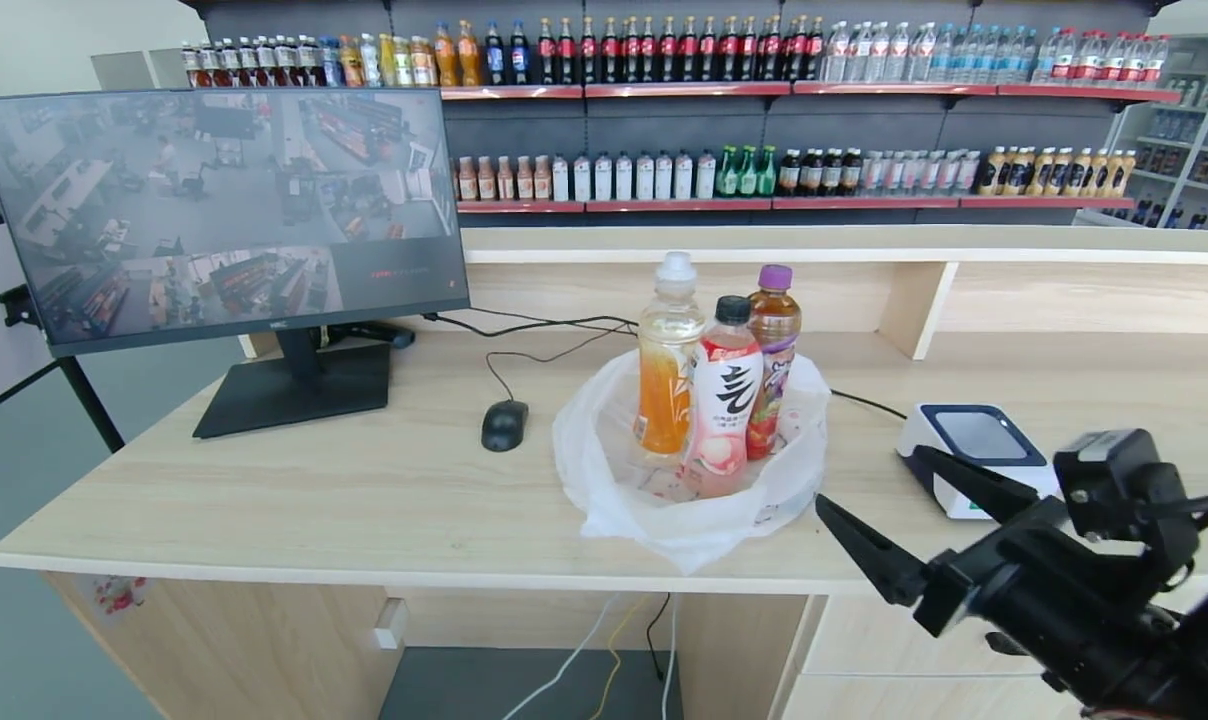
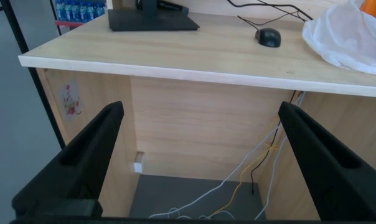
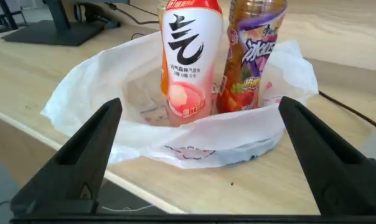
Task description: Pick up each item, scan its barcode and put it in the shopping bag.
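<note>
**3 bottles in the bag, both my claws empty**

My right claw [image 1: 867,474] hangs just off the front-right of the shopping bag [image 1: 589,480], its 2 fingers spread wide with nothing between them. My left claw [image 2: 200,107] sits low in front of the counter [image 1: 364,500], below its edge. It is spread wide too and holds nothing.

The 3 bottles stand upright inside the bag, touching one another: the orange bottle [image 1: 667,370], the pink-and-white bottle [image 1: 724,400] in front, and the purple-capped bottle [image 1: 774,340] behind it. The bag's walls are slumped low around them, which I judge is why they stand free and do not lean on the plastic. The scanner [image 1: 974,440] lies on the counter just right of the bag, within my right arm's reach. That suits lifting, scanning and dropping in one short sweep.

I see no loose item on the counter, so I judge the bagging is done or nearly so.

The bag folds cover the bottles' bases. I can make out no barcode on any label, and I cannot tell whether each bottle was scanned. The bag's handles are lost in the crumpled plastic.
</note>
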